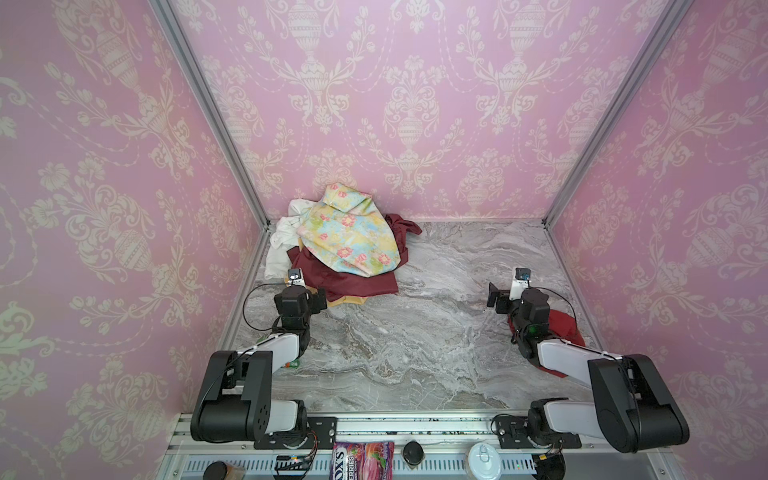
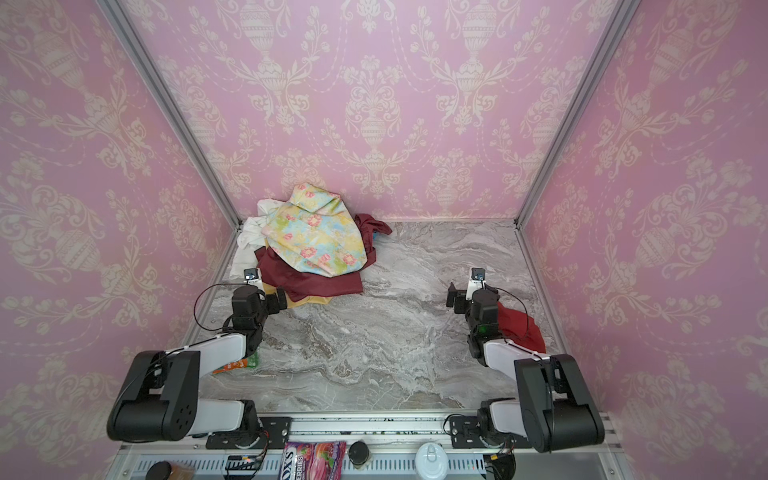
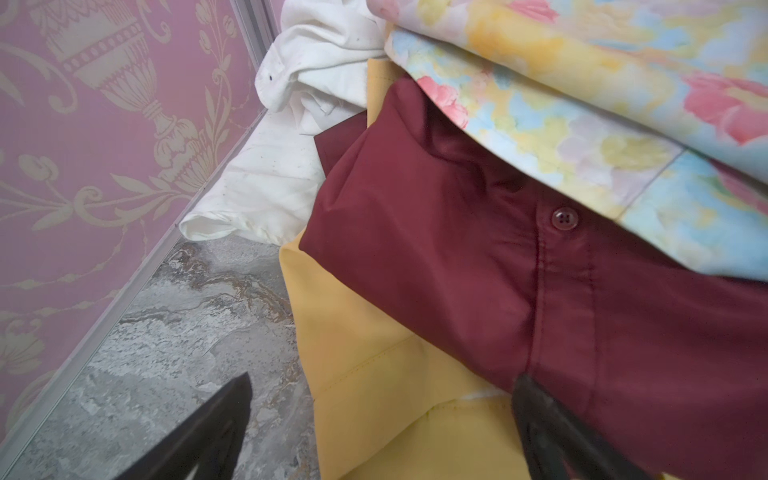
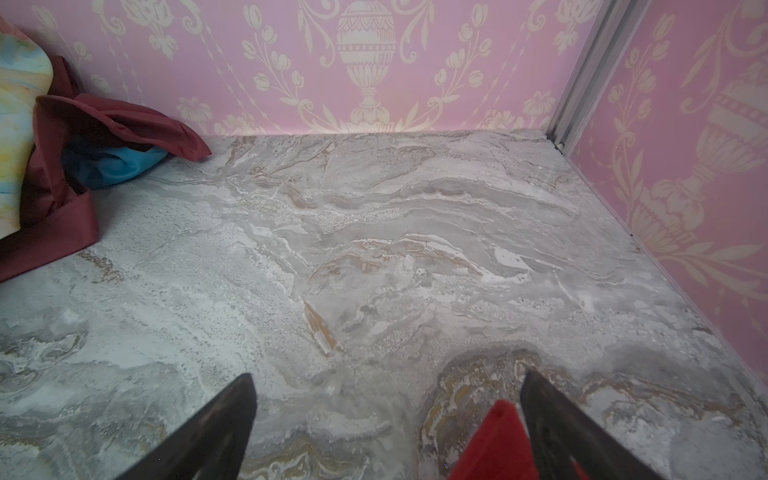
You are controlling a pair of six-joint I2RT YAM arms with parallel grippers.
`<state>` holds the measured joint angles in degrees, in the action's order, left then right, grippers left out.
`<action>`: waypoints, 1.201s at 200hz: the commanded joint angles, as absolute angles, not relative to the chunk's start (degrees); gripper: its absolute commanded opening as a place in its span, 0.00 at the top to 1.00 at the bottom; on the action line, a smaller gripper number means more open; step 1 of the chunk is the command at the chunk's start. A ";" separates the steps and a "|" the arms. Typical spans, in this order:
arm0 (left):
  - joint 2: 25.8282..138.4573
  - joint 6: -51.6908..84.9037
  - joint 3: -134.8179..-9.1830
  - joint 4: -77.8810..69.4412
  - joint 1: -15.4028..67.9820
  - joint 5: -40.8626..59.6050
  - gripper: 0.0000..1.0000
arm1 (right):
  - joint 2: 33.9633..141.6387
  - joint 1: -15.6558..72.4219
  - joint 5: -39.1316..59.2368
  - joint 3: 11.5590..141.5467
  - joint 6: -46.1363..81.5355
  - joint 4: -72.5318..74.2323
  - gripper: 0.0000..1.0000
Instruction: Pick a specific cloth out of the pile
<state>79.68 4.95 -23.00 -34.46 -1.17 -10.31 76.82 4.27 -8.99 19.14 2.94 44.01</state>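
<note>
Right claw (image 1: 496, 297): jaws spread wide, nothing pinched between them. It hangs over bare grey marble-patterned worktop (image 1: 415, 340), pointing toward the back wall. In the right wrist view a corner of the plain bright red soft cloth (image 4: 494, 440) shows just beside one finger (image 4: 552, 419). It is not clamped, and whether it touches the finger cannot be told.

Task item: in both top views the red cloth lies crumpled at the right side of the worktop, partly under the right arm. It is well apart from the heap of cloths (image 1: 332, 249) in the back left corner. Judgement: lying alone on that side, it reads as already picked out. The wide jaws fit a set-down, not a carry.

Left claw (image 3: 384, 376): also spread, holding nothing. It sits at the near edge of the heap, one finger over the dark maroon buttoned cloth (image 3: 478, 257) and the mustard yellow cloth (image 3: 365, 374) below the gap. Judgement: it is placed there to steady or probe the heap, with no grip taken.

Heap, top down: pastel yellow-blue floral cloth (image 1: 349, 237), maroon, mustard. A white cloth (image 1: 282, 241) lies toward the side wall.

Remaining, by judgement: little beyond drawing the right arm clear of the red cloth.
</note>
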 commanded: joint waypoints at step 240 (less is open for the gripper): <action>93.60 2.29 -20.09 -58.36 -2.46 -5.10 0.01 | 88.64 1.71 -6.60 19.77 3.34 56.35 0.00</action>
<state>93.12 3.66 -20.69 -57.21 -2.15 -6.24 88.68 1.63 -7.22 19.20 2.98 56.55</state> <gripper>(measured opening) 0.994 0.998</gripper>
